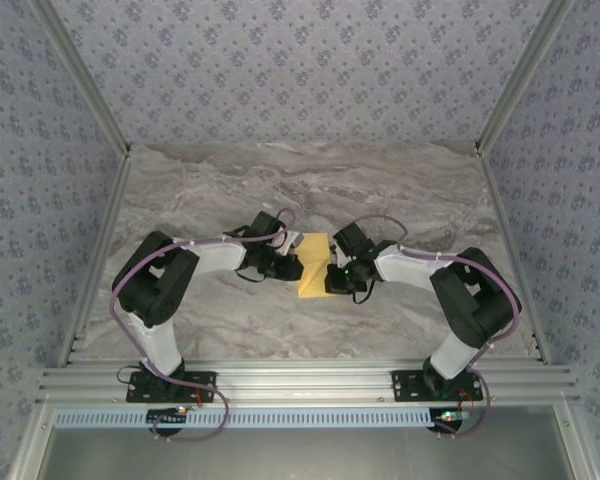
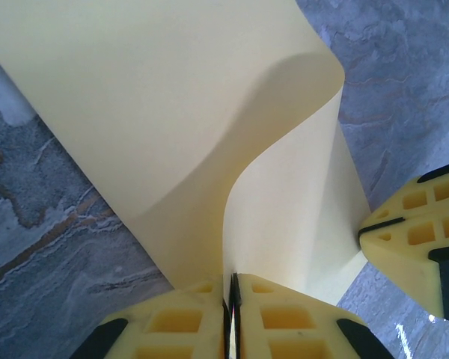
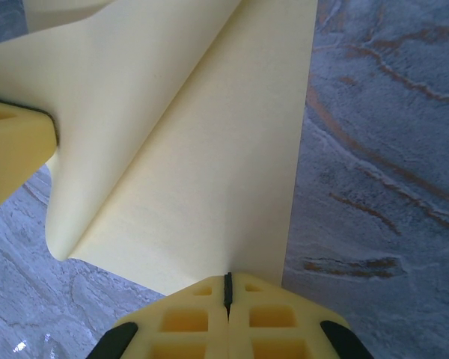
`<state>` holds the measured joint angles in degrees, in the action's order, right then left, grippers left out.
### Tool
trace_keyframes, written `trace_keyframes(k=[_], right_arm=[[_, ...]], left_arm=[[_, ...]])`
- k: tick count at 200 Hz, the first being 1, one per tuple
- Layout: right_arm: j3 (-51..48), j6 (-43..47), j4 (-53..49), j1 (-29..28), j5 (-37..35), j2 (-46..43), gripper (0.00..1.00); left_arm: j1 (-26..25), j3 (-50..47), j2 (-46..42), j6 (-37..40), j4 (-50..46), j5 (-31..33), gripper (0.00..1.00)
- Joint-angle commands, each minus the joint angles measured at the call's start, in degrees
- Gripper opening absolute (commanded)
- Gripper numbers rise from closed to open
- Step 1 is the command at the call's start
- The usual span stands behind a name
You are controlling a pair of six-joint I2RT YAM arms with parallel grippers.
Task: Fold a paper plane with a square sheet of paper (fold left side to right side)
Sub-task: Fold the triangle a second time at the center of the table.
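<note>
Yellow-orange and thin, the square sheet of paper (image 1: 313, 262) lay near the middle of the marbled surface (image 1: 410, 190), between the two arms, with part of it curled up in a bow. The left tool (image 2: 232, 292) was loosely around a lifted edge; the right tool (image 3: 227, 283) was pinched together on another edge, near the left one

We see soft, even light; the curled square sheet of paper (image 2: 172, 112) shades itself, and the table (image 2: 404, 75) glints faintly.
</note>
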<state>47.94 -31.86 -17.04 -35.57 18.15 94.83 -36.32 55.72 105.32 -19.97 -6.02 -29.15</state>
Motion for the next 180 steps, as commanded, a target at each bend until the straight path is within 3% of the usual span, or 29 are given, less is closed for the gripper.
trace_keyframes(k=[1, 180], right_arm=[[-0.2, 0.8, -5.0, -0.7, -1.8, 2.1, 0.03], [0.2, 1.1, -5.7, -0.8, -2.1, 2.4, 0.03]], left_arm=[[0.2, 1.7, 0.8, 0.7, -0.1, -0.2, 0.12], [0.3, 2.1, 0.8, -0.1, 0.9, 0.4, 0.13]])
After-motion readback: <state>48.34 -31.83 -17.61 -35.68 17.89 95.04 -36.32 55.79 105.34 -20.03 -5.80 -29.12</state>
